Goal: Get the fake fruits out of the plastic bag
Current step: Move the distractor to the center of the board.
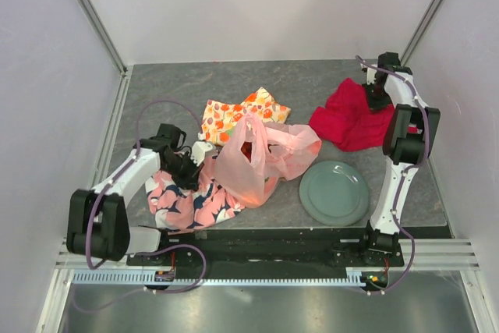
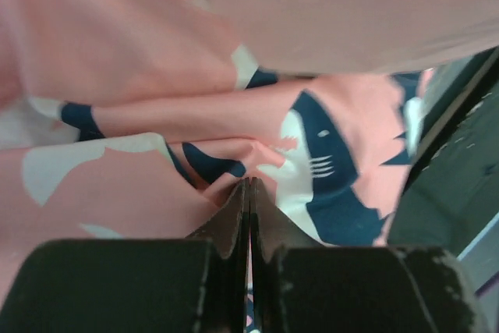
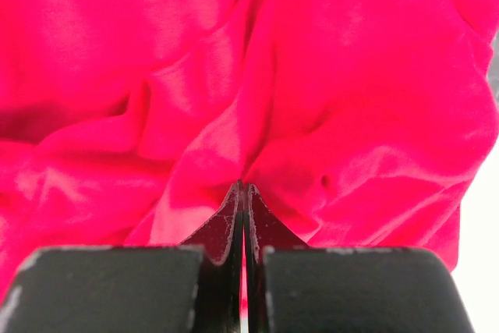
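left end effector (image 2: 249,185) and right end effector (image 3: 243,187) both closed.

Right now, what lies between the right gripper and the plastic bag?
The red cloth, which the right gripper pinches; it spreads nearly to the plastic bag, as the top view shows.

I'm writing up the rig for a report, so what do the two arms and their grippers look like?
Both the left arm and right arm have white links with black joints, and a purplish cable loops along each. The gripper fingers are black wedges tapering to thin tips, with scuffed, pale-flecked edges.
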### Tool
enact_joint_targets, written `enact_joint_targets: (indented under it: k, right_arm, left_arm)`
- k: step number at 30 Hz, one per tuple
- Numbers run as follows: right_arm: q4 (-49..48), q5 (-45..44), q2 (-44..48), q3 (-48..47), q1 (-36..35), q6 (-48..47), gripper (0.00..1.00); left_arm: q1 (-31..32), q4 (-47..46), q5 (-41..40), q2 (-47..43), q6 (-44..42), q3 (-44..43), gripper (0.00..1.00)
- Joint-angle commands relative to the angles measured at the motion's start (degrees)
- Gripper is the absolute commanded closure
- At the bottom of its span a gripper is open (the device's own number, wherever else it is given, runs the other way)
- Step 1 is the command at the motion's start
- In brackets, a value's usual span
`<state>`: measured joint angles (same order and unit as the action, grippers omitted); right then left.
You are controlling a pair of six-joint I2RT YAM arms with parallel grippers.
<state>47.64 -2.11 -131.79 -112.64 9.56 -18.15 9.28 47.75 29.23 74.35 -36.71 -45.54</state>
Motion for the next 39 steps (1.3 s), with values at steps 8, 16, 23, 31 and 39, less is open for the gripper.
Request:
enact_joint_targets:
  k: [8, 16, 23, 31, 39]
  right_arm:
    - [0.18, 5.27, 18.49, 1.37, -4.03, 3.83, 0.99]
    - [1.23, 6.85, 20.08, 0.84, -4.2, 5.41, 0.98]
    - [1.32, 7.73, 20.96, 2.95, -4.99, 5.41, 0.97]
    - [2.2, 7.38, 23.33, 4.7, -5.26, 3.65, 0.97]
    - [2.46, 7.65, 24.82, 6.29, -5.34, 4.09, 0.96]
  left_arm:
    - [-19.96, -21.92, -32.74, 19.68, -1.27, -3.39, 0.98]
    - [-16.86, -2.75, -9.94, 16.82, 9.46, -23.97, 0.98]
    - [0.72, -1.26, 0.31, 25.09, 16.2, -38.02, 0.98]
    - [3.82, 9.12, -6.81, 50.89, 21.77, -63.79, 0.98]
    - [2.86, 14.03, -21.11, 66.24, 18.16, -77.66, 0.98]
